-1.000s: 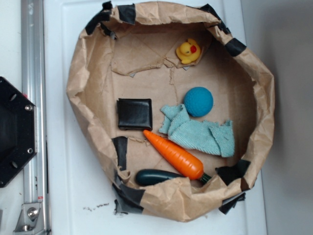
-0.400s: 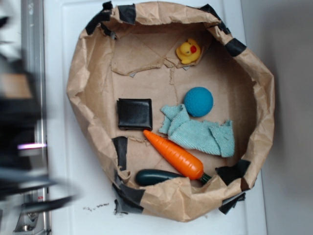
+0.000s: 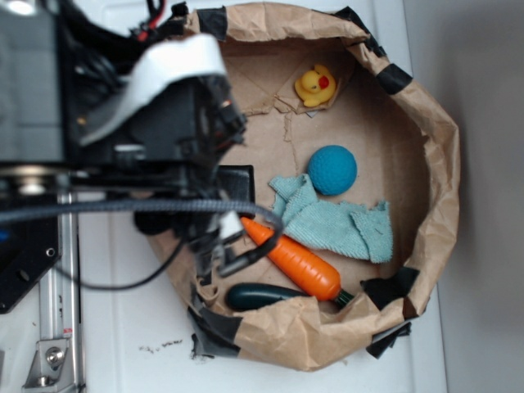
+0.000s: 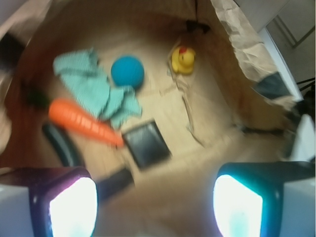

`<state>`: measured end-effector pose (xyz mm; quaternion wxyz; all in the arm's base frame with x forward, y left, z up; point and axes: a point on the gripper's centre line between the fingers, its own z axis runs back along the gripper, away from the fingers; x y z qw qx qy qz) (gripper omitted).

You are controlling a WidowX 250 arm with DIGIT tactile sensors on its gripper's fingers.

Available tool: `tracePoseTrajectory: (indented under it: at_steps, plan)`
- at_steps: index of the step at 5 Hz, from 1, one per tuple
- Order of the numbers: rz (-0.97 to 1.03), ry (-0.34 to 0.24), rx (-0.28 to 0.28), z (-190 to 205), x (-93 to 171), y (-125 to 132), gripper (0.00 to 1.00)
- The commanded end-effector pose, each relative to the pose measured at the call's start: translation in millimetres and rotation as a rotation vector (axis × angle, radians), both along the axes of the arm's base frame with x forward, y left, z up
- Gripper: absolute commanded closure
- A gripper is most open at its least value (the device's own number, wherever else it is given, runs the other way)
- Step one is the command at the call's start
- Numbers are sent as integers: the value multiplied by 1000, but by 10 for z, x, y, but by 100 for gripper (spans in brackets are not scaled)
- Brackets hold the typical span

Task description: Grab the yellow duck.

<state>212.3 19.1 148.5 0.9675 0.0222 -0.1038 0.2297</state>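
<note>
The yellow duck point(image 3: 316, 85) sits on the brown paper floor at the back of the paper bowl point(image 3: 434, 155), close to the crumpled wall, with its red beak showing. In the wrist view the yellow duck point(image 4: 182, 59) is far up ahead, well apart from the end effector point(image 4: 155, 202), whose two fingers point(image 4: 71, 202) stand wide apart at the bottom with nothing between them, so it is released. Nothing touches the duck. Just beside the duck, a bit nearer to the end effector, is the blue ball point(image 3: 332, 169). The ball touches the crumpled teal cloth point(image 3: 336, 221). The orange carrot point(image 3: 299, 264) lies past the cloth from the duck, with one side against the cloth. A dark green long thing point(image 3: 262, 295) lies past the carrot, near the paper wall farthest from the duck. A black square pad point(image 4: 146, 144) lies flat between the duck and the end effector, next to the carrot's tip. In the exterior view the big black robot arm point(image 3: 139, 131) hangs over the side of the bowl across from the duck and hides part of the pad. The bowl rests on a white tabletop point(image 3: 123, 327).
</note>
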Motion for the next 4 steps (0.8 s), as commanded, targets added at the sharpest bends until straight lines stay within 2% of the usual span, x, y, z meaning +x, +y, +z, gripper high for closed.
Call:
tracePoseTrajectory:
  at_steps: [1,2,3,4]
  plan:
    - [168,-129,77,-467,536,342,0]
    - [240,-124,124,-617,730,564,0]
    - [289,-113,154,-689,818,757,0]
    - [310,-110,144,-676,829,884,0]
